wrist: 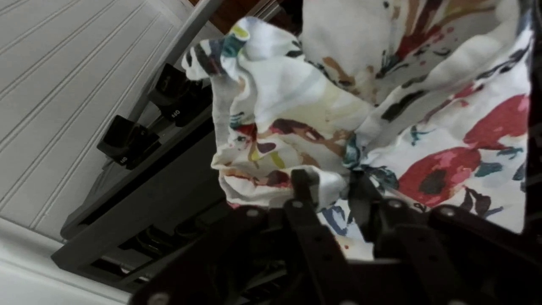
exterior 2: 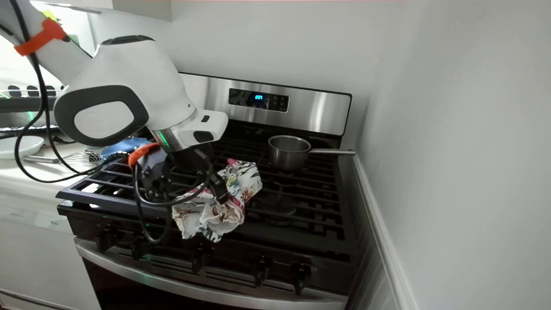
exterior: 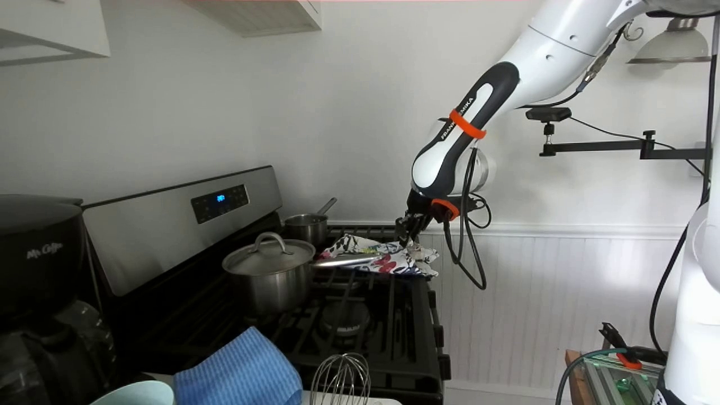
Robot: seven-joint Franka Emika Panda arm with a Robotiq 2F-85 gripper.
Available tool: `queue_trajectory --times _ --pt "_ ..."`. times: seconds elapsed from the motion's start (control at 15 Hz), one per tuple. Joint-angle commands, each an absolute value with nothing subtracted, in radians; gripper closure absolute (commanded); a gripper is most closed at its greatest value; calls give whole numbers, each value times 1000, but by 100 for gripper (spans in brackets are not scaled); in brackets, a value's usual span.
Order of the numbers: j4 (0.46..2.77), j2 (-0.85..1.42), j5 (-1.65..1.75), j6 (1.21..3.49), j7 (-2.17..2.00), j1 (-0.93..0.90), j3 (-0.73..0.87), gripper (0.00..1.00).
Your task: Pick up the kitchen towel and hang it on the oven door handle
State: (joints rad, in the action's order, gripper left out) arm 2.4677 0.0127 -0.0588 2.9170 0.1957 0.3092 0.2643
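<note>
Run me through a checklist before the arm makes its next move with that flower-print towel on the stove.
1. The kitchen towel between the fingers of the gripper: ok; bunched cloth shows there in the wrist view.
2. Grip firm enough to lift: cannot tell; the pictures don't show how tightly the cloth is pinched.
3. Towel away from the stovetop: not ok; most of it is over the stovetop.
4. The oven door handle in sight: ok; it shows in an exterior view.
5. Towel free of the long handle of the lidded pot: cannot tell; they overlap in an exterior view, but contact isn't clear.
</note>
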Motion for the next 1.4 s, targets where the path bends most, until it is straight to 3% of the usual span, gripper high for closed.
queue_trajectory --times 0.0,0.33,0.93,1.33 --pt "2441 24 -122 2918 271 310 261 98" --pt "2405 -25 -20 2836 259 322 295 99" --pt "2317 -296 135 2419 362 307 307 99" --pt "2259 -479 147 2259 433 271 298 99"
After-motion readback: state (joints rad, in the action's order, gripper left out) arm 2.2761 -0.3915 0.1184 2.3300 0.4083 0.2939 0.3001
